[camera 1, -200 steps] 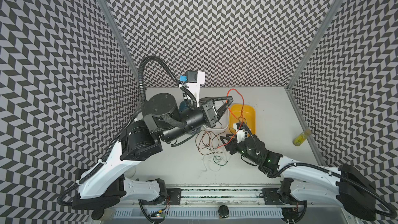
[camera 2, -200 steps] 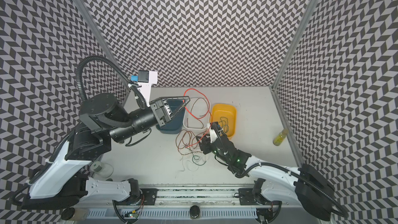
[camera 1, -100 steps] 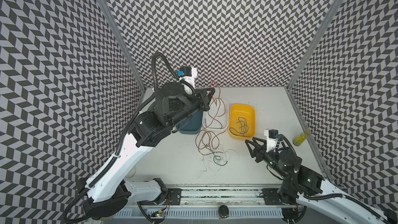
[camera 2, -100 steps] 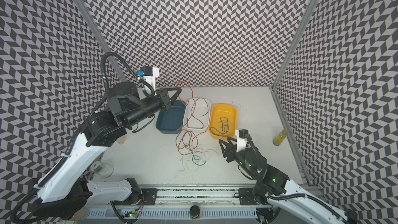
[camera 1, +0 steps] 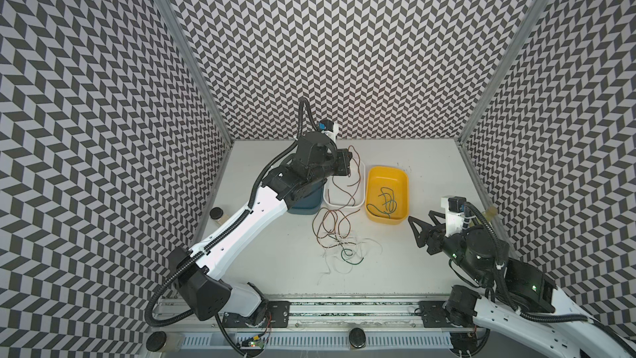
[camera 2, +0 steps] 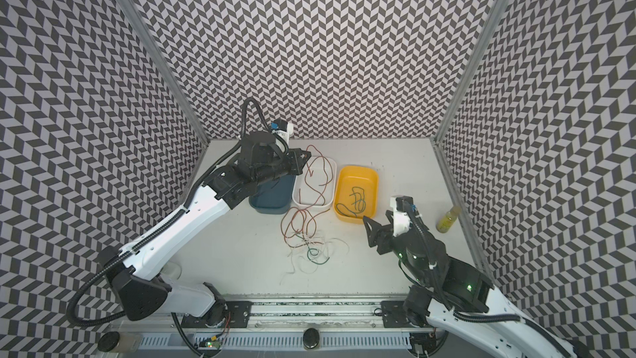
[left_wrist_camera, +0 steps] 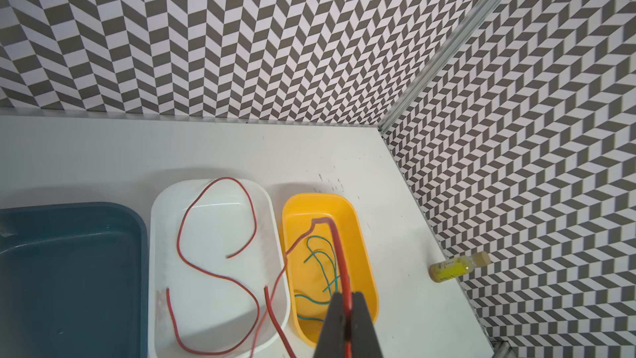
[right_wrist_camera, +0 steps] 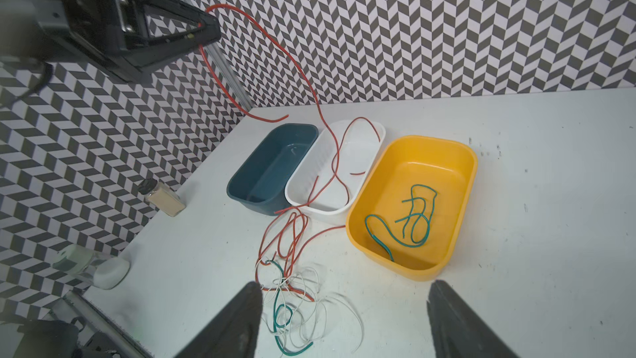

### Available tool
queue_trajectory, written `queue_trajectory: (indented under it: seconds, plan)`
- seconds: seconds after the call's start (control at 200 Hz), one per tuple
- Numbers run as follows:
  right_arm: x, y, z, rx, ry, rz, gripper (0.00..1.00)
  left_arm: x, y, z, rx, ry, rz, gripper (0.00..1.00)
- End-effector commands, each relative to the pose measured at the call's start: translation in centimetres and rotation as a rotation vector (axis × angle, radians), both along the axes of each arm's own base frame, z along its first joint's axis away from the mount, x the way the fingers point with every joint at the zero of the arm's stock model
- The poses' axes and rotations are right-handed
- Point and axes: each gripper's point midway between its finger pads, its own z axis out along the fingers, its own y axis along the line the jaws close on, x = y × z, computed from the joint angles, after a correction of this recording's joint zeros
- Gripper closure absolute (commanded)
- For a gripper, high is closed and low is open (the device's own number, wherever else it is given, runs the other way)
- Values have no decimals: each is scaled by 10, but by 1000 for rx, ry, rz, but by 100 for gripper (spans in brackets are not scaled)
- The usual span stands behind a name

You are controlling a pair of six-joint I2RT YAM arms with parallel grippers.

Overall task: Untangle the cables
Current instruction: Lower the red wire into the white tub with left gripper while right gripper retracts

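L gripper [left_wrist_camera: 347,299] clamped on red cable [left_wrist_camera: 340,260], held high over white tub [left_wrist_camera: 213,229], prob. to lower it in. R gripper [right_wrist_camera: 344,285] agape, empty.

Tubs [camera 2: 311,209] in a row, cables [right_wrist_camera: 288,280] in and before them, bottle [camera 2: 447,220] rightward.
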Motion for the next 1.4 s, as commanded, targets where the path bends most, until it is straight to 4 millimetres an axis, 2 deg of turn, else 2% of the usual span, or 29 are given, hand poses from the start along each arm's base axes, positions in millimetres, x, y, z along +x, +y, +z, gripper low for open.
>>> queue_trajectory:
  seconds: [0.0, 0.07, 0.22, 0.371, 0.571, 0.896, 1.037, 1.292, 1.397]
  plan:
    - [-3, -13, 2, -109, -6, -21, 14, 16, -2, 0, -13, -62, -5, 100]
    - [-5, -19, 4, -143, -9, -27, 7, 25, -3, -12, 7, -54, 0, 100]
    - [-9, -30, 6, -202, -22, -38, 5, 38, -7, -32, 21, -35, 4, 100]
    - [-12, -38, -6, -247, -19, -45, 5, 46, -8, -56, 44, -13, 21, 100]
    - [-14, -32, -12, -254, -10, -7, 5, 54, -11, -101, 114, 32, 29, 100]
    - [-16, -21, -17, -249, 2, 47, 5, 65, -6, -185, 250, 191, 90, 100]
    - [-17, -18, -16, -237, -8, 63, 5, 71, -2, -205, 299, 226, 120, 100]
    - [-18, -13, -18, -237, -8, 91, 5, 79, 8, -230, 355, 310, 185, 100]
    - [-18, -11, -18, -237, -7, 98, 5, 79, 7, -240, 378, 344, 179, 92]
